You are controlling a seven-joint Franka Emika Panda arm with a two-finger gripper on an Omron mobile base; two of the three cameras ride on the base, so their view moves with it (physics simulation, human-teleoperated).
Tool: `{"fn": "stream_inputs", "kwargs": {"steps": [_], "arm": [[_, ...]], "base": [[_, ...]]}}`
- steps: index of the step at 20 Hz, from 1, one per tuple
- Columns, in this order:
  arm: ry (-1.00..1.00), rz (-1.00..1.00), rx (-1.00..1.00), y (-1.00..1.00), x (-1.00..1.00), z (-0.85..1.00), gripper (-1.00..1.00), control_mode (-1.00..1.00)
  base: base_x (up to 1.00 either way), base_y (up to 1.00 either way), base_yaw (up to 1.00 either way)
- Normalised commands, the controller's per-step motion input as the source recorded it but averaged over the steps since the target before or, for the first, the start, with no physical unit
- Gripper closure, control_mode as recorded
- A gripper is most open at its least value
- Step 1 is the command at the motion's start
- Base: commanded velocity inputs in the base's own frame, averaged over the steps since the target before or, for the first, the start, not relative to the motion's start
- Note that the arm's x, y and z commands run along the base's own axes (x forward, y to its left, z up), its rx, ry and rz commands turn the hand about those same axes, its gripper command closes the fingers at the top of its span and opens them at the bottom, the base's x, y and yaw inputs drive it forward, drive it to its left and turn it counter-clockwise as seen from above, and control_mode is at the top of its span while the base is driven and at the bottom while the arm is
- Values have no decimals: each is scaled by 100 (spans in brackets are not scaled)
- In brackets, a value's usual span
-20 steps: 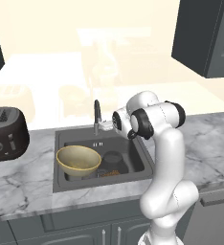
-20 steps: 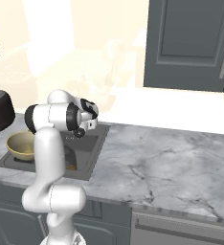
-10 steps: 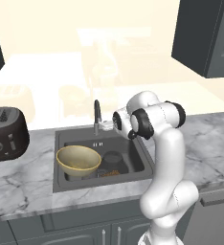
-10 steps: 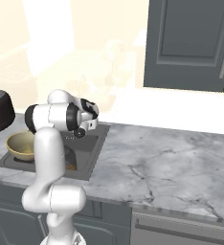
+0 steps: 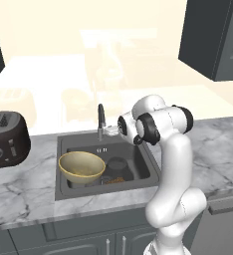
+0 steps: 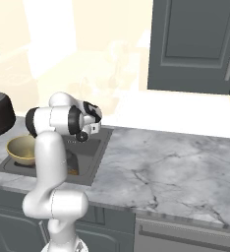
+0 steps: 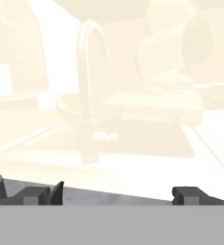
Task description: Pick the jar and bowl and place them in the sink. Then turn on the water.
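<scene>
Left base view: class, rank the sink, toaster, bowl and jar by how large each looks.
1. sink
2. toaster, cut off by the frame edge
3. bowl
4. jar, to the right of the bowl

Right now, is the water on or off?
Off. No blue stream falls from the tap into the sink; the hand is at the tap.

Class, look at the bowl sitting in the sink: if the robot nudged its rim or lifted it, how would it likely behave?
The bowl looks rigid, so it probably keeps its shape. Its rounded, shallow form suggests that it may rock or tip if pushed at the rim. It leans inside the sink, so a nudge might slide it toward the jar.
</scene>
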Motion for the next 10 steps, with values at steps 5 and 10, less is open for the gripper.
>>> {"fn": "stream_inputs", "kwargs": {"steps": [5, 10], "arm": [[0, -4, 0, -66, 0, 0, -100, -100], [0, -5, 0, -66, 0, 0, -100, -100]], "base": [[0, 0, 0], [0, 0, 0]]}}
